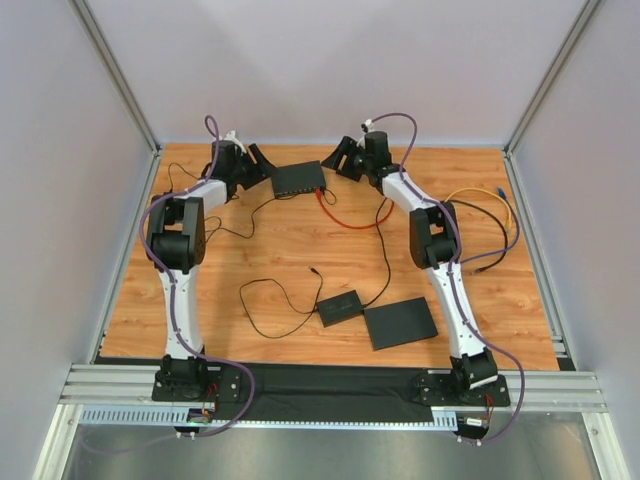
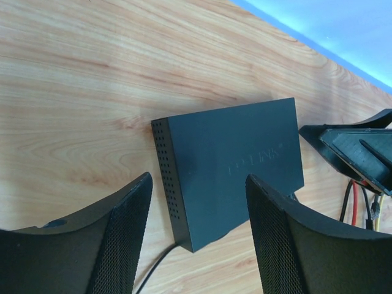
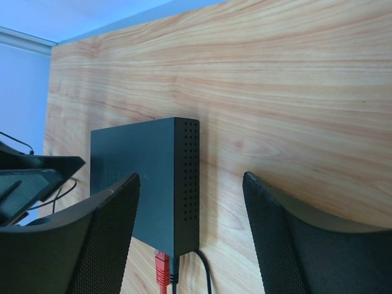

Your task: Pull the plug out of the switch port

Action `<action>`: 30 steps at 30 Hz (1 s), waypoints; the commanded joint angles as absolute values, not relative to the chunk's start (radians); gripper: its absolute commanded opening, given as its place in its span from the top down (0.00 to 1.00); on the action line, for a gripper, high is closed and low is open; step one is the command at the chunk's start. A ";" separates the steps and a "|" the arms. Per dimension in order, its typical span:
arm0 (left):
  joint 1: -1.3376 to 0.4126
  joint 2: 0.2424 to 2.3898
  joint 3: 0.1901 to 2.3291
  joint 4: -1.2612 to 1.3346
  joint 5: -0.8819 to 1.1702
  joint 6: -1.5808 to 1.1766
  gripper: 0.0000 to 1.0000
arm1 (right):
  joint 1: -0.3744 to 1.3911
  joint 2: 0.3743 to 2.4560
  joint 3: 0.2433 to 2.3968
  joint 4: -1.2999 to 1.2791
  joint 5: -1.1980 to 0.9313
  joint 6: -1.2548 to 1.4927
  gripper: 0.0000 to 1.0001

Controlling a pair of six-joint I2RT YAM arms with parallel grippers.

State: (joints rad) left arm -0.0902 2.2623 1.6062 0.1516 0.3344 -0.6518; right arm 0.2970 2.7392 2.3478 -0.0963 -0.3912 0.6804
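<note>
The switch point(image 1: 299, 178) is lying flat on the wooden table point(image 1: 300, 260), directly between the two grippers. The left gripper point(image 1: 258, 162) is hovering just off one short end of it and the right gripper point(image 1: 342, 160) just off the other. Both are pointing inward at the box from opposite sides. Seen from the left wrist, the left gripper's fingers are standing wide apart with nothing clamped between them. The switch is sitting in the gap just beyond the fingertips, with its perforated side turned toward the camera and no finger touching it. The right gripper is showing past the far end of the box. Seen from the right wrist, the right gripper is likewise spreading its fingers wide and gripping nothing. Here the switch is lying ahead of the finger that is nearer the left gripper, and bare wood is filling most of the gap. The red plug point(image 3: 162, 269) is sitting in the port face of the switch, on the edge closest to the right wrist. It is lying low between the two fingers, further back than their tips and apart from both. A black cable point(image 3: 204, 277) is leaving the same face just beside the plug. In the overhead view, the red cable point(image 1: 350, 224) is curving away from that corner of the switch, passing under the right arm.
</note>
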 commanded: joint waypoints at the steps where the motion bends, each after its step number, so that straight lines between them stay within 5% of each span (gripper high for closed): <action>1: -0.095 2.304 1.667 0.164 0.382 -0.690 0.30 | 0.302 2.789 2.407 -0.080 -0.437 0.752 0.34; 19: -0.095 2.333 1.695 0.040 0.443 -0.736 0.41 | 0.356 2.743 2.286 -0.060 -0.566 0.799 0.62; 30: -0.118 2.273 1.605 0.020 0.408 -0.716 0.45 | 0.393 2.636 2.080 -0.009 -0.612 0.811 0.67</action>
State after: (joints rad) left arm -0.0853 2.3188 1.6371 0.0570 0.3950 -0.7269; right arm 0.3309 2.6762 2.1357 0.0235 -0.5404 0.8051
